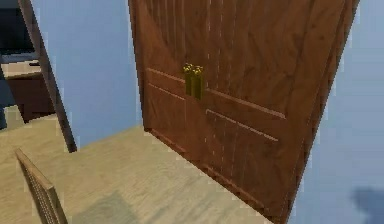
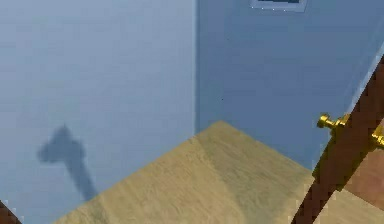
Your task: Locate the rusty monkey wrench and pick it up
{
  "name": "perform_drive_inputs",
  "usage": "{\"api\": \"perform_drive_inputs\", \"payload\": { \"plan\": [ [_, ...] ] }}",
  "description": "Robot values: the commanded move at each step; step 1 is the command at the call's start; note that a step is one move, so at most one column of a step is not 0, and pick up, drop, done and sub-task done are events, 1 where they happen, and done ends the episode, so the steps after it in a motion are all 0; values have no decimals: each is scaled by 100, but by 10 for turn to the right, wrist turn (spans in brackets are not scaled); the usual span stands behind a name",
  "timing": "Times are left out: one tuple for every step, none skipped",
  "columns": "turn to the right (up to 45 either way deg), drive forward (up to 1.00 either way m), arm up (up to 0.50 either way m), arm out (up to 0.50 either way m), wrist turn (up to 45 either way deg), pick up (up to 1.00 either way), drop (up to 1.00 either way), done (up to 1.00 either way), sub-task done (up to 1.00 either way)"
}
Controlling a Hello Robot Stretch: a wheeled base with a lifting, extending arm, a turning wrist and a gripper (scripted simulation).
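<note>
A brown wooden double door point(image 1: 240, 100) with two brass handles point(image 1: 193, 79) stands straight ahead in the forward view, set in a pale blue wall. In the arm side view the edge of a brown door point(image 2: 345, 150) with brass knobs point(image 2: 330, 122) leans in at the right, before a corner of two blue walls.
Light wooden floor point(image 1: 140, 170) lies before the door. A wooden chair back point(image 1: 40, 195) rises at the forward view's bottom left. Past a dark doorframe point(image 1: 50, 75) at the left stands a brown desk point(image 1: 30, 85) with a dark screen above it. A white frame point(image 2: 278, 5) hangs high on the wall.
</note>
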Motion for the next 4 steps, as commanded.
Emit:
{"api": "perform_drive_inputs", "payload": {
  "plan": [
    [0, 55, 0, 0, 0, 0, 0, 0, 0],
    [-450, 0, 0, 0, 0, 0, 0, 0, 0],
    [0, 70, 0, 0, 0, 0, 0, 0, 0],
    [-390, 0, 0, 0, 0, 0, 0, 0, 0]
  ]
}}
